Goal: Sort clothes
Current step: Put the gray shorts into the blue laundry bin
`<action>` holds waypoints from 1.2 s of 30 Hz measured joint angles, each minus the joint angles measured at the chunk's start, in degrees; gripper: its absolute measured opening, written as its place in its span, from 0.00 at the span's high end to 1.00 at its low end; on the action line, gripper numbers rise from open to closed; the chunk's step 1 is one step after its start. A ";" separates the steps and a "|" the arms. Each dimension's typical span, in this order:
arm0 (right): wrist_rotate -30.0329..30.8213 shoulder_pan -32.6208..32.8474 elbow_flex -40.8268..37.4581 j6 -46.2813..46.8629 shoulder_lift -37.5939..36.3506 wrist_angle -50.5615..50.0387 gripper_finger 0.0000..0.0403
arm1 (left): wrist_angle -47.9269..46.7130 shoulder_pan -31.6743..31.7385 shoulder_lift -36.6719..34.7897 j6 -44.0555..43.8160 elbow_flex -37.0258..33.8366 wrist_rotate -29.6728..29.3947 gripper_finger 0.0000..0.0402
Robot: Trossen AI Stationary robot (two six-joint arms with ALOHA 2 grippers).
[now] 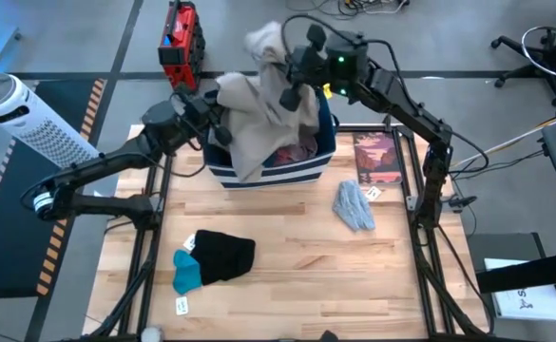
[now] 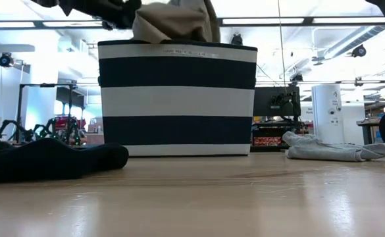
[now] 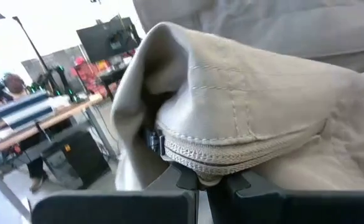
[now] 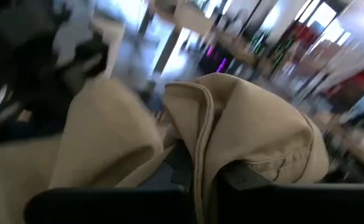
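Both my tools, left tool [image 1: 222, 122] and right tool [image 1: 292, 90], clamp the khaki trousers [image 1: 263, 119] above the bin [image 1: 278, 176]; black [image 1: 222, 255], teal [image 1: 186, 271], grey pieces [image 1: 354, 204] beside it wait.

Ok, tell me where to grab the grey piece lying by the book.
Take the pale grey piece at its bunched middle, coming straight down from above. It lies flat and crumpled on the table, clear of the book, so a raised fold there probably gives the best pinch.
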 joint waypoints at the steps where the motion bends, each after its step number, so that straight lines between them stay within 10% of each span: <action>1: -0.08 -0.24 -0.16 0.45 0.00 -2.31 1.00 | -0.44 0.03 0.50 0.00 0.00 0.04 1.00; 27: -4.89 -6.11 -30.47 9.17 0.07 -6.59 1.00 | -9.91 1.54 9.49 3.12 0.00 1.99 0.99; 36: -4.88 -5.71 -28.74 10.65 0.07 -7.02 0.90 | -8.87 1.54 7.96 2.02 0.00 2.09 0.78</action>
